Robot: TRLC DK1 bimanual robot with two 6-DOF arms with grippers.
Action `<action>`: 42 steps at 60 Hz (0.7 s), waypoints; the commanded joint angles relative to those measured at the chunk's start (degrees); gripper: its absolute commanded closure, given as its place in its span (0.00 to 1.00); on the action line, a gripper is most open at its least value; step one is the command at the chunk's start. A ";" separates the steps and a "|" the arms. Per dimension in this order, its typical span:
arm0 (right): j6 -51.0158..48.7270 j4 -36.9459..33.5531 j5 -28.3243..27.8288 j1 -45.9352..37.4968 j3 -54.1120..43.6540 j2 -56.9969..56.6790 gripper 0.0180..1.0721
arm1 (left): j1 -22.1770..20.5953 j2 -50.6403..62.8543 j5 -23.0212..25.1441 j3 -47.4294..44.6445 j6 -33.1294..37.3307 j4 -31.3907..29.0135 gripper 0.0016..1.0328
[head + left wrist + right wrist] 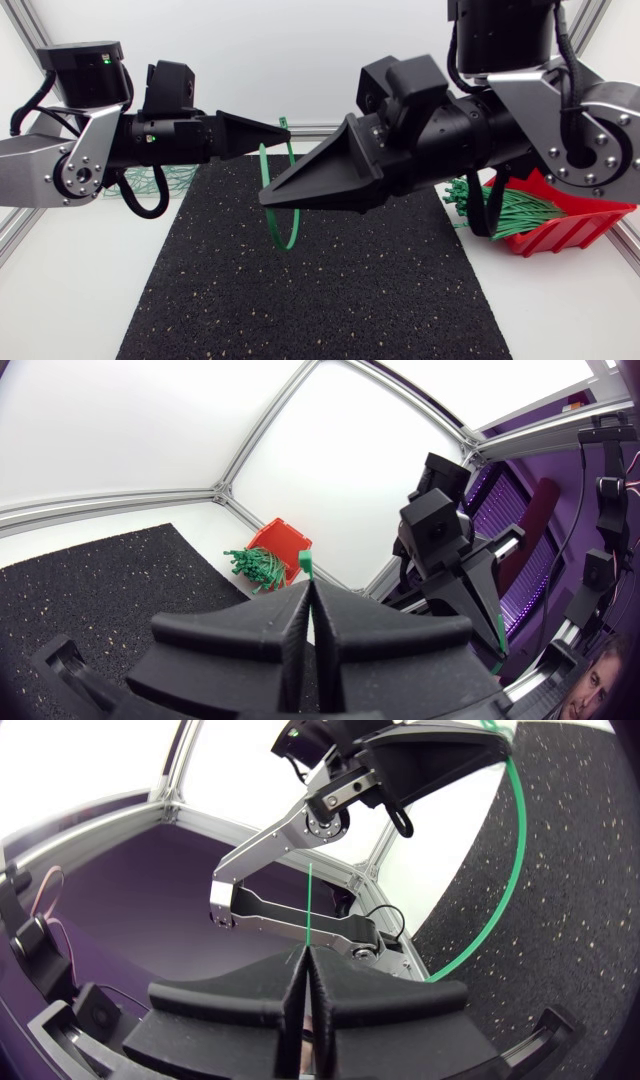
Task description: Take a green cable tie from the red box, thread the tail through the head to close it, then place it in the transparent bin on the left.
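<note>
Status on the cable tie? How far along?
Done: one cable tie is out of the red box. In hand: left gripper shut on its head, right gripper shut on its tail, loop hanging over the mat. Left: the tail tip looks free, so threading, then the bin.

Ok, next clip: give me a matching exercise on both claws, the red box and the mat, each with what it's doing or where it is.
Things:
1 left claw
2 right claw
3 red box
4 black mat

States:
a holds spare green ties
b shut on the thin tail of the cable tie
c lies below the hanging loop
d shut on the tie's head end

Pairs: 1-d, 2-b, 3-a, 4-c
</note>
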 commanded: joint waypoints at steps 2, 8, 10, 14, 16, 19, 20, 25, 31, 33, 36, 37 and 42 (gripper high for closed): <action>10.10 -2.47 -2.46 -0.61 3.21 2.39 0.95 | -0.38 -1.24 0.19 -2.75 -1.92 2.63 0.97; 9.66 -10.20 -3.51 -0.87 6.11 3.98 0.95 | -0.38 -1.59 0.28 -4.51 -1.48 4.30 0.97; 9.75 -11.25 -3.69 -0.87 6.47 4.06 0.95 | -0.38 -1.68 0.37 -4.95 -1.22 4.57 0.97; 10.10 -12.84 -3.51 -0.96 7.17 4.15 0.95 | -0.74 -2.47 0.45 -6.26 -0.96 5.27 0.97; 10.28 -13.63 -3.51 -1.49 7.78 4.42 0.95 | -1.18 -3.52 0.54 -7.06 -0.69 5.27 0.97; 10.28 -14.95 -3.34 -2.10 8.31 4.50 0.95 | -1.97 -5.28 0.72 -8.11 -0.34 5.27 0.97; 10.28 -15.39 -3.34 -2.46 8.40 4.50 0.95 | -2.32 -6.25 0.72 -8.55 -0.43 5.27 0.97; 10.28 -16.70 -3.16 -3.34 8.58 4.42 0.95 | -3.90 -9.41 0.63 -10.13 -0.25 5.36 0.97; 10.36 -18.81 -2.99 -5.01 8.93 4.59 0.95 | -5.31 -13.10 -0.16 -10.92 -0.43 4.92 0.97; 10.28 -19.69 -2.99 -5.44 9.10 4.42 0.95 | -5.48 -13.19 -0.34 -11.19 -0.34 4.92 0.97; 10.36 -19.96 -2.90 -5.44 9.19 4.59 0.95 | -6.01 -13.63 -0.95 -11.98 0.27 5.09 0.97; 10.36 -19.96 -2.90 -5.44 9.19 4.68 0.95 | -6.10 -13.63 -1.04 -11.98 0.27 5.09 0.97; 10.28 -19.96 -2.90 -4.83 9.02 4.59 0.95 | -6.89 -13.90 -2.27 -12.42 0.89 5.09 0.97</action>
